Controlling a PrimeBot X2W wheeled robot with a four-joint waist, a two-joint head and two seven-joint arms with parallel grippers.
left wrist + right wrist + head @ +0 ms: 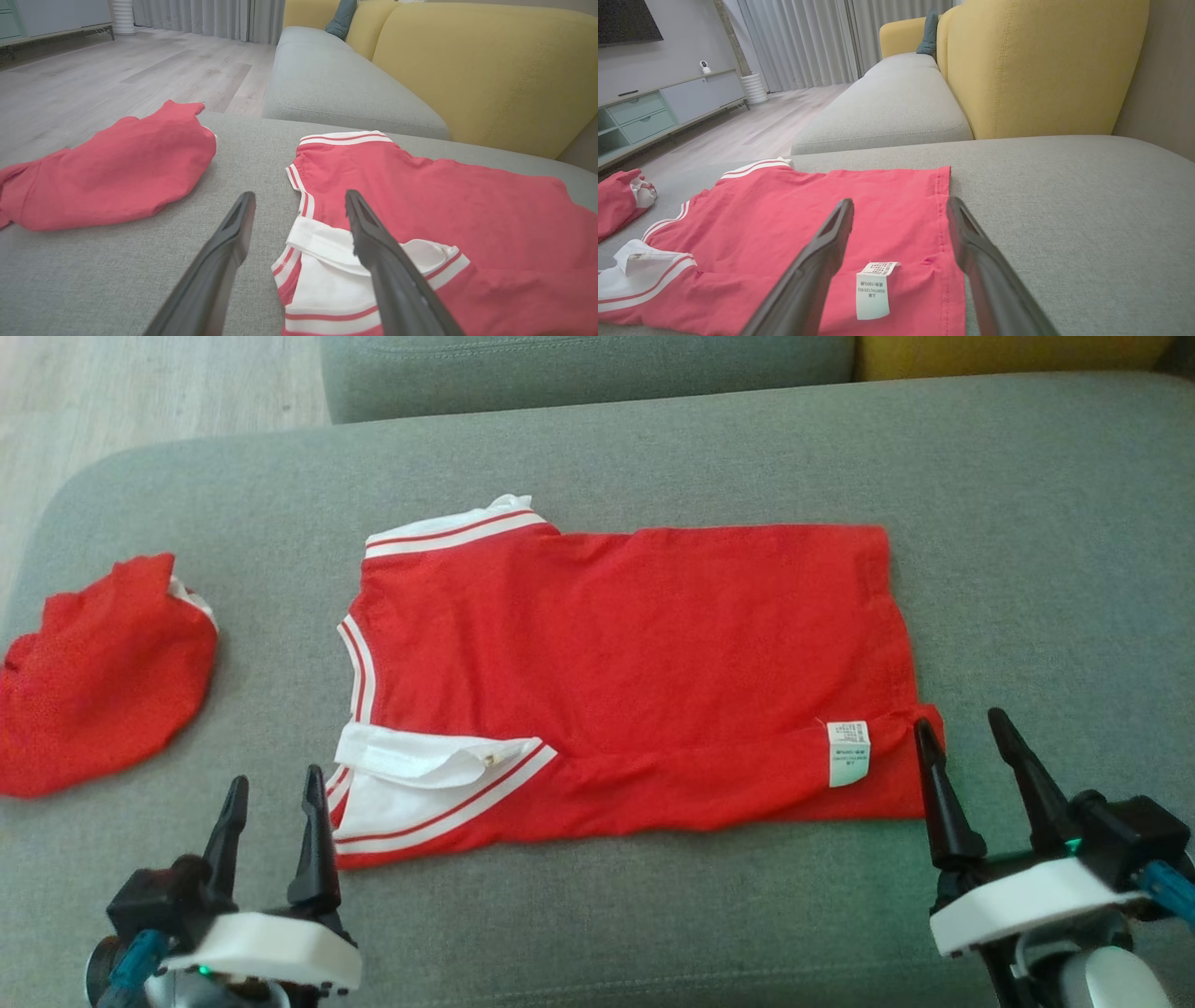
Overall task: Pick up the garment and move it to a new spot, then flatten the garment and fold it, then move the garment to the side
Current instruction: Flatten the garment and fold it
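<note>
The garment is lying flat across the middle of the grey cushion, collar toward the cushion's left end, its near strip already turned up so the care label is showing. Both grippers are hanging over the cushion's near edge with fingers spread wide and holding nothing. The left gripper is by the collar corner, and the right gripper is by the hem corner.

This is looking like the fold. To do it well, each gripper should be pinching both layers at its corner, lifting together and carrying level toward the cushion's far edge so the hem is landing square. The loose white collar flap is likely to slip out, so a deeper bite there is worth taking.

The left wrist view is showing one finger right over that white flap and the other over bare cushion. The right wrist view is showing its fingers straddling the stitched hem, which the head view is blurring. Only the head view is giving the whole outline, plus a second red piece bunched at the cushion's left end.
</note>
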